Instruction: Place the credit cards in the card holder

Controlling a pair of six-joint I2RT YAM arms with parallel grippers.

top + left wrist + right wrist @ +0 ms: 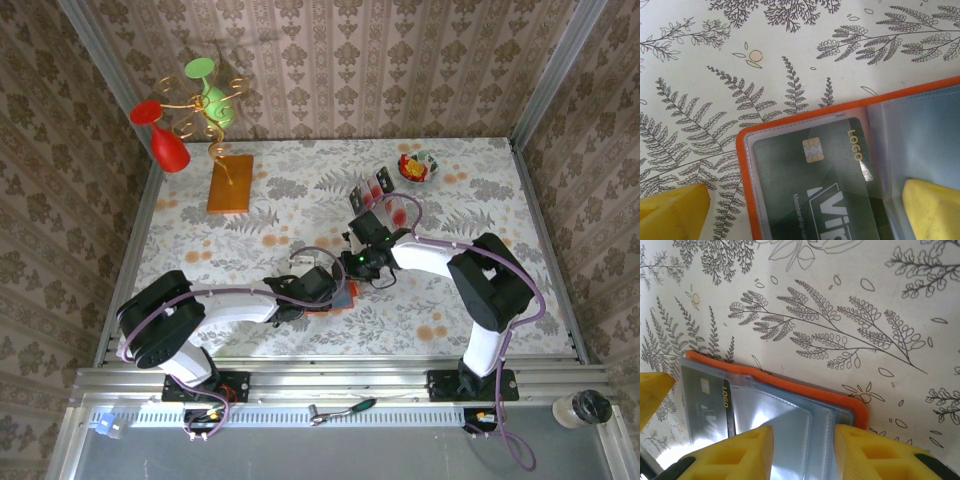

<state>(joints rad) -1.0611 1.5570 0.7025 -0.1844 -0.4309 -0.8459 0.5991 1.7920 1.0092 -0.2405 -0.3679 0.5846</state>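
Card holder [790,382] lies open on the fern-print table [840,300] between the arms, with a dark chip card [810,175] already in its left sleeve. Right gripper [802,455] hangs over the right sleeve, fingers apart and empty. Left gripper [800,215] is wide open over the left half. Next up, I'd guess, is fetching one of the spare cards [372,190] at the back.

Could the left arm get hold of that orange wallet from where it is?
Probably yes. The left tool is open right over the card holder, one finger above its grey-blue inside, the other past its edge; nothing lies between.
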